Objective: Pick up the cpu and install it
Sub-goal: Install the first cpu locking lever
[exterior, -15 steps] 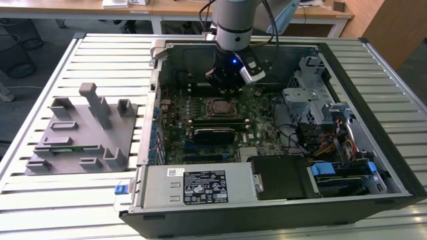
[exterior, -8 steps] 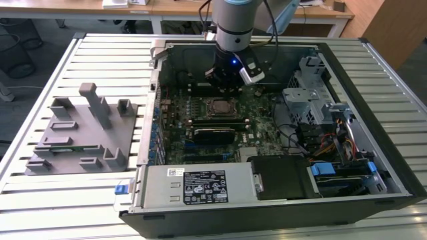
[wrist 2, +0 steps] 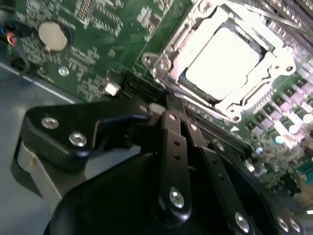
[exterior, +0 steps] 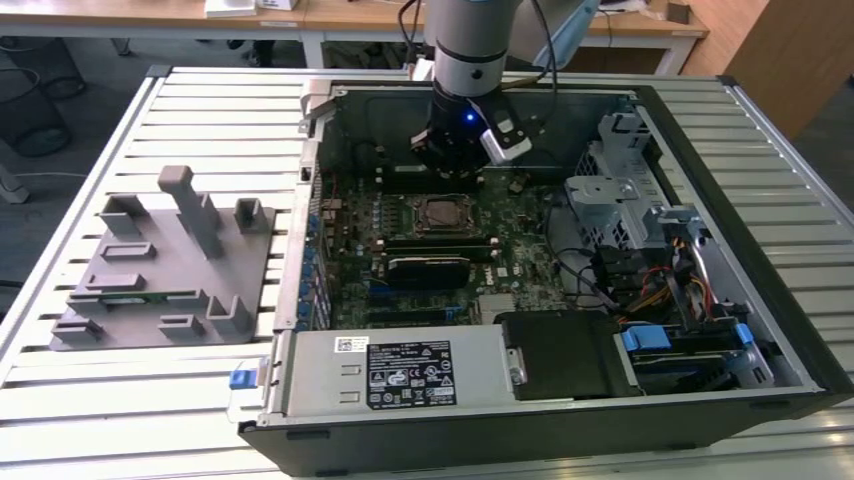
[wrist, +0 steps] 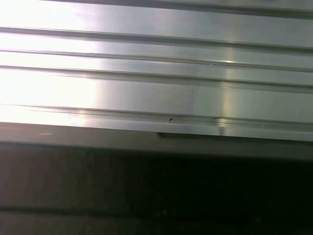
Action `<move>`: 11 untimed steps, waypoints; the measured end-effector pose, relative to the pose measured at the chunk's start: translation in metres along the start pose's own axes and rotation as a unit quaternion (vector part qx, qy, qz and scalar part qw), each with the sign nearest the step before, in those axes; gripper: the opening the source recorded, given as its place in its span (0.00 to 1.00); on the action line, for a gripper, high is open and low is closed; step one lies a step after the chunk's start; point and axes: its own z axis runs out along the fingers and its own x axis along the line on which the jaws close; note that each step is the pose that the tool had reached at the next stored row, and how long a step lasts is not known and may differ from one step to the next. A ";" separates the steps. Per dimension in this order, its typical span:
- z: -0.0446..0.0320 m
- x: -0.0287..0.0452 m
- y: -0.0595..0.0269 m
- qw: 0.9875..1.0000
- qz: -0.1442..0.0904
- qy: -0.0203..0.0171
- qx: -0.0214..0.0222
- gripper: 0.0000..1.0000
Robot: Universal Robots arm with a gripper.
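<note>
**CPU seated in the socket, tool hanging just off it**

The computer case (exterior: 561,250) lies on its side on the slatted table (exterior: 214,110), open face up, which gives the arm a straight way down to the motherboard (exterior: 400,250). The grey plastic tray (exterior: 160,270) with upright posts stands close beside the case, at the exterior view's left; it looks made to present parts for picking.

The cpu (wrist 2: 222,61) lies flat inside the metal frame of the socket (wrist 2: 161,61), its bright silver top facing up. In the exterior view the cpu (exterior: 442,213) sits near the middle of the board, with the long black memory sticks (exterior: 430,245) just beside it at about 6 o'clock.

The tool (exterior: 447,165) hangs inside the case, and in the exterior view the chip lies close at 6 o'clock from it. In the second wrist view the tool (wrist 2: 176,115) has its black fingers (wrist 2: 171,132) pressed together with nothing between them, and the tips stop near the socket frame's corner. The chip appears apart from the tool, so I judge the installing largely done.
</note>
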 end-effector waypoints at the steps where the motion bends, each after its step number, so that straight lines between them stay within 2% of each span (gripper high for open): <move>1: -0.0001 0.0000 -0.0004 1.000 0.000 0.000 0.000 0.11; 11: -0.0005 0.0003 -0.0065 1.000 0.000 0.000 0.000 0.11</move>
